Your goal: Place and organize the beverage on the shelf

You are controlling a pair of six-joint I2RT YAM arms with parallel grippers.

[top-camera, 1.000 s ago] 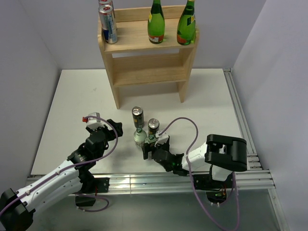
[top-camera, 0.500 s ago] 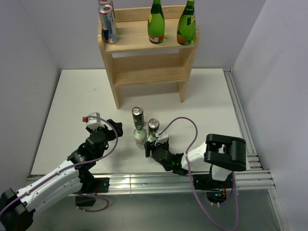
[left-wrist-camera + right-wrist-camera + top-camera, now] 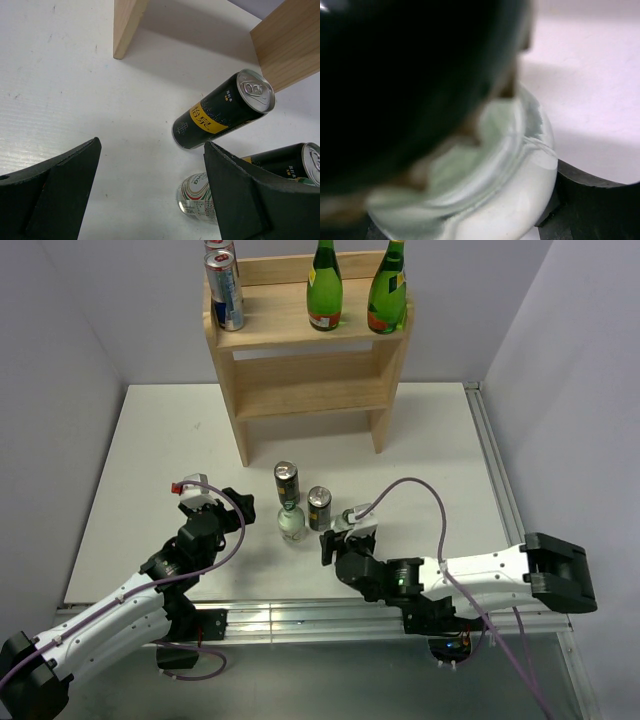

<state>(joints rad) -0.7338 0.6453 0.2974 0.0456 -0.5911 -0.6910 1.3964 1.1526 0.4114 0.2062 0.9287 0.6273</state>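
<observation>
My left pincer (image 3: pixel 151 143) was wide open and empty, my right pincer was partly closed, holding a clear bottle, and the clear bottle (image 3: pixel 291 524) on the tabletop (image 3: pixel 150 440) seemed slippery, fragile, best held around its body.

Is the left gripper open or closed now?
Open. In the left wrist view, the fingers of the left gripper stand wide apart, holding nothing.

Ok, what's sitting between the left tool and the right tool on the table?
In the top view, a small clear bottle and a dark can stand between the left tool and the right tool, the can close to the right one.
</observation>
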